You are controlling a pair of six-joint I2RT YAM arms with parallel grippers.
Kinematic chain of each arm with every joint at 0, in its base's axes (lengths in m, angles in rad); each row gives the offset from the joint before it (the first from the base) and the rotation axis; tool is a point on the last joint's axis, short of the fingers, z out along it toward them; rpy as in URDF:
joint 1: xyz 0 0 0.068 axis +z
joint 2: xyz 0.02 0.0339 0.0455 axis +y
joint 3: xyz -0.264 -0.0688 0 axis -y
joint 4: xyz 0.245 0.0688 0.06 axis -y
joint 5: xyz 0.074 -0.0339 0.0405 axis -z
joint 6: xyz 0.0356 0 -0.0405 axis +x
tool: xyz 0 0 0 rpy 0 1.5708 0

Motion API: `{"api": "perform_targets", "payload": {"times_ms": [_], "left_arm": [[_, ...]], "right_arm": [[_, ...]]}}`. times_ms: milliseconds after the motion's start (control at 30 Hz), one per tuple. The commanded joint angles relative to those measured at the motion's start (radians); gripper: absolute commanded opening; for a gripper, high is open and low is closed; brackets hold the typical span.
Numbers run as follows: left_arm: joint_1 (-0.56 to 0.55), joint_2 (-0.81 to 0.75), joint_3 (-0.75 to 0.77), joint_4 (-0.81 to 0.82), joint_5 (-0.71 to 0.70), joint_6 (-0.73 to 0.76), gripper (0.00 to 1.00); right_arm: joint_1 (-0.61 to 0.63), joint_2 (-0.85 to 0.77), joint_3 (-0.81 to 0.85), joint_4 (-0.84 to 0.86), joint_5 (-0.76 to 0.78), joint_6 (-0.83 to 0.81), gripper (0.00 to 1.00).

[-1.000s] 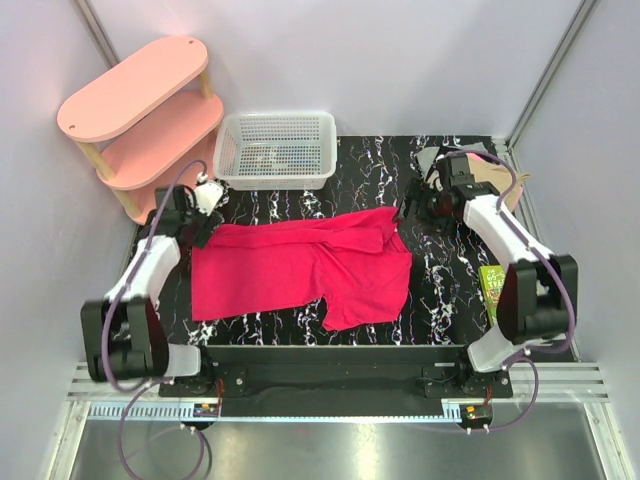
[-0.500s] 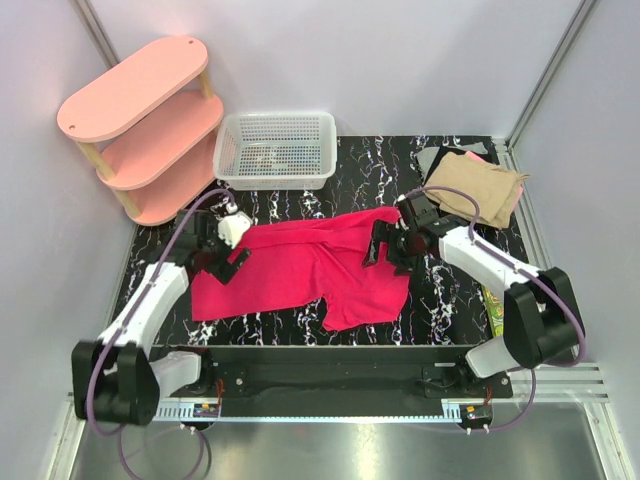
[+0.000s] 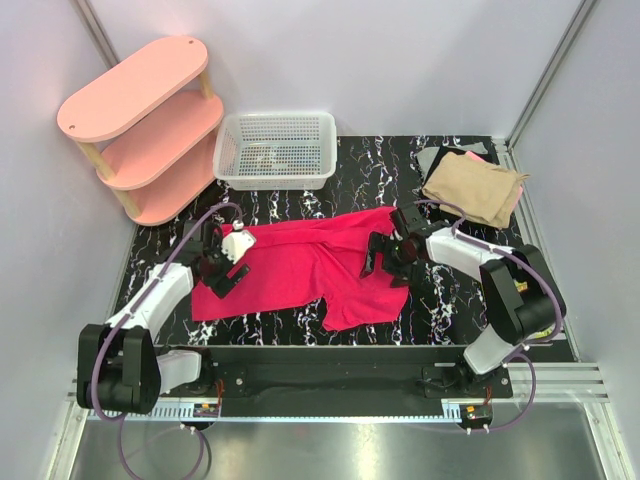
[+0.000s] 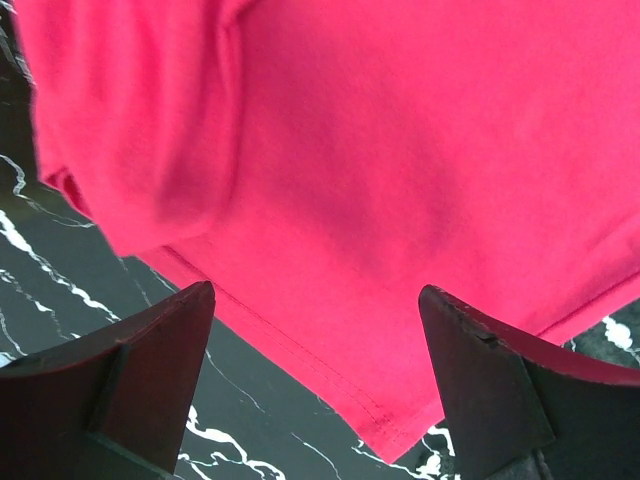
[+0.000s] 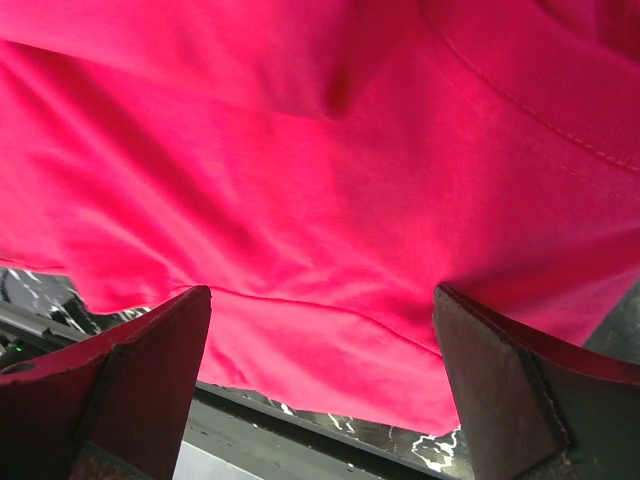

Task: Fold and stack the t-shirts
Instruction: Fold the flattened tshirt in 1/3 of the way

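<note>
Both claws stand released, jaws spread wide with nothing between them. The left claw (image 3: 220, 272) hangs over the left end of the crimson-pink tee (image 3: 300, 265), near its lower hem. In the left wrist view, the dark fingers (image 4: 130, 370) frame a corner of the hem, with the black marbled table (image 4: 60, 260) showing beside and below it. The right claw (image 3: 381, 258) sits over the tee's right end, by the collar. In the right wrist view the red cloth fills nearly everything between the fingers (image 5: 500, 390), and a stitched seam runs across the upper right. From these views I cannot tell whether either claw's fingertips touch the cloth.

The tee lies spread across the middle of the table (image 3: 445, 300), roughly flat. It is lengthwise from left to right, one short sleeve pointing towards the near edge, and soft folds rumple its upper right corner.

At the far right corner of the table lies a folded tan shirt (image 3: 472, 188), on top of a small pile. A grey shirt (image 3: 434, 158) peeks out at its far-left side and a pale pink shirt (image 3: 513, 203) along its right edge. This pile is well apart from the tee.

A white mesh basket (image 3: 275, 181) stands at the far edge of the table. A pink three-tier shelf (image 3: 135, 88) stands off the table's far left corner.
</note>
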Motion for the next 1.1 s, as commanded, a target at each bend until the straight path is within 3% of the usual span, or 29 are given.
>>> {"api": "perform_targets", "payload": {"times_ms": [0, 433, 567, 733, 900, 1067], "left_arm": [[-0.001, -0.001, -0.02, 0.023, -0.007, 0.054, 0.88], [-0.055, 0.066, -0.132, 0.071, -0.089, 0.128, 0.85], [-0.059, 0.076, -0.163, 0.075, -0.121, 0.153, 0.79], [-0.059, -0.013, -0.214, 0.017, -0.153, 0.215, 0.78], [-0.059, -0.165, -0.205, -0.153, -0.127, 0.251, 0.78], [-0.059, -0.25, -0.113, -0.244, -0.099, 0.246, 0.78]], "right_arm": [[0.002, 0.019, -0.045, 0.059, -0.033, 0.015, 1.0], [0.012, -0.126, -0.275, 0.088, -0.057, 0.074, 1.0], [0.024, -0.208, -0.321, 0.06, -0.059, 0.1, 1.0], [0.052, -0.355, -0.372, -0.035, -0.043, 0.14, 1.0], [0.055, -0.496, -0.352, -0.131, -0.019, 0.166, 1.0], [0.055, -0.46, -0.236, -0.165, 0.004, 0.135, 1.0]]}}
